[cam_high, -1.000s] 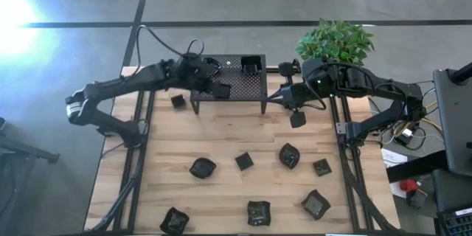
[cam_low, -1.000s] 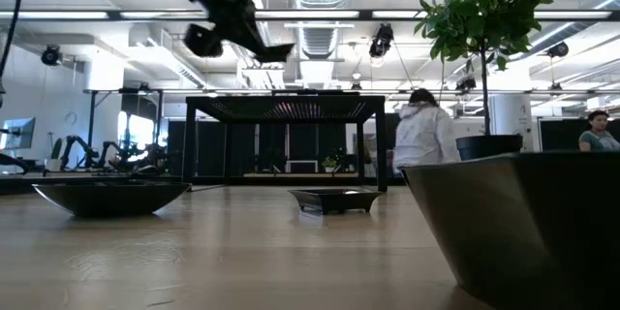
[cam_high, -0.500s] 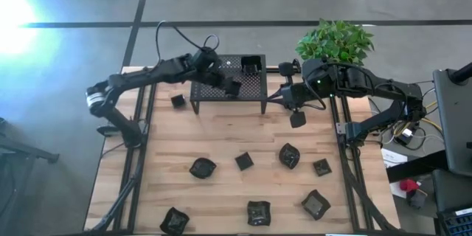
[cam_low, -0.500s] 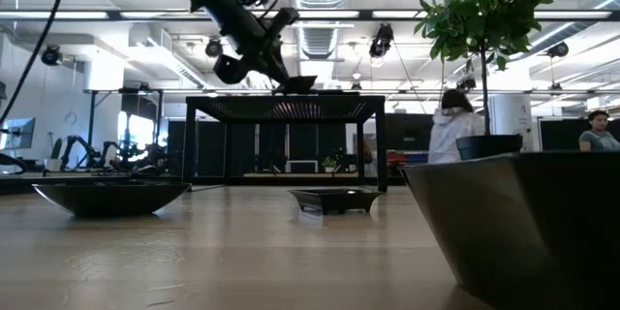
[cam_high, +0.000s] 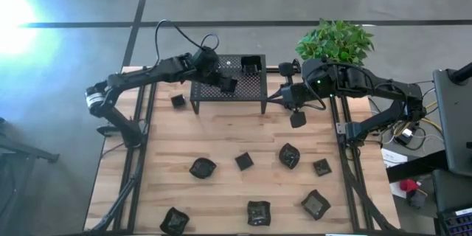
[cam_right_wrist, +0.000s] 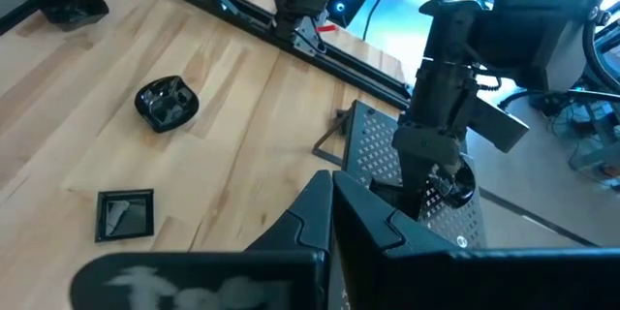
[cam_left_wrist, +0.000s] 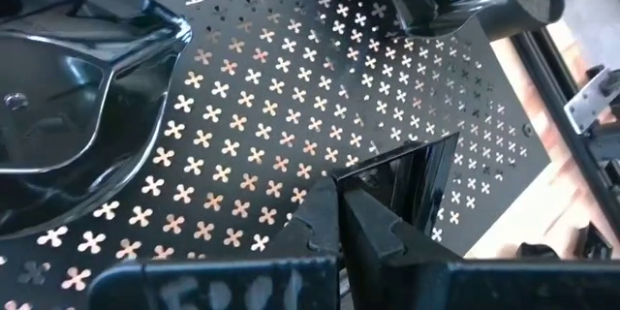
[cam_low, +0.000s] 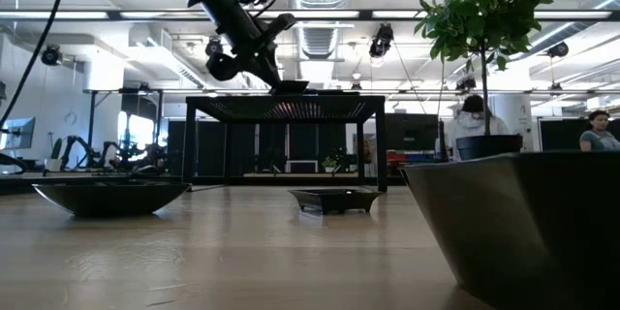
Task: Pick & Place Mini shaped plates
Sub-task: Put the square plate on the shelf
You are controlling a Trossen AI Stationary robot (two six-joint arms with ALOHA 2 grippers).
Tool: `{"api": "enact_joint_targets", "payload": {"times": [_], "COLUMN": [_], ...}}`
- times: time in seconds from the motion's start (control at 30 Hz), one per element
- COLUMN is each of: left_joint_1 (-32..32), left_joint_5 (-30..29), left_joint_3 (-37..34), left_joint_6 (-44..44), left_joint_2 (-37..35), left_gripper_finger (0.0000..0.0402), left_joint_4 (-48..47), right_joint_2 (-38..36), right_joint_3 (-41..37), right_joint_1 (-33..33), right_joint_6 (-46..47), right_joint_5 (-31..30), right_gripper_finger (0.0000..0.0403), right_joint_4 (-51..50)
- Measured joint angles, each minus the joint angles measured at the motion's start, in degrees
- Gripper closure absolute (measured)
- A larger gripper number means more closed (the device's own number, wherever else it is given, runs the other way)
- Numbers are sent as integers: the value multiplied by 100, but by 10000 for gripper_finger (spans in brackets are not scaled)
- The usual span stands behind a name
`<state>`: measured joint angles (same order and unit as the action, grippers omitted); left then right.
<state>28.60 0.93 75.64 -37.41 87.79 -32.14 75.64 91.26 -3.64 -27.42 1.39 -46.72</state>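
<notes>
Left gripper (cam_high: 223, 83) pinches a square mini plate (cam_left_wrist: 418, 186) over the rack (cam_high: 251, 88), upper centre. It seems just touching the top. Right gripper (cam_high: 297, 117) waits centre right, jaws pressed together.

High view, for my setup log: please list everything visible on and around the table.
Table plates: eight, black, scattered over the wood in front of the rack and to its left.
Rack plates: two, black, lying on the rack's top near the back.
Held plate: one, black, square, at the rack's top.
Rack: one, black, perforated, back centre of the table.
Plant: one, green, back right corner.
Table: one, light wood.
Left gripper: shut on the held plate, over the rack.
Right gripper: shut, empty, just right of the rack.
</notes>
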Motion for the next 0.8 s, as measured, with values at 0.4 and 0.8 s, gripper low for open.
{"api": "enact_joint_targets", "payload": {"times": [0.4,0.8], "left_joint_1": [-4,-7], "left_joint_5": [-118,-188], "left_joint_3": [-4,-11], "left_joint_6": [79,81], "left_joint_2": [0,2], "left_gripper_finger": [401,401], "left_joint_4": [-26,-24], "right_joint_2": [0,0], "right_joint_3": [0,0], "right_joint_1": [0,0], "right_joint_6": [-17,-20], "right_joint_5": [2,2], "right_gripper_finger": [394,394], "right_joint_4": [1,-7]}}
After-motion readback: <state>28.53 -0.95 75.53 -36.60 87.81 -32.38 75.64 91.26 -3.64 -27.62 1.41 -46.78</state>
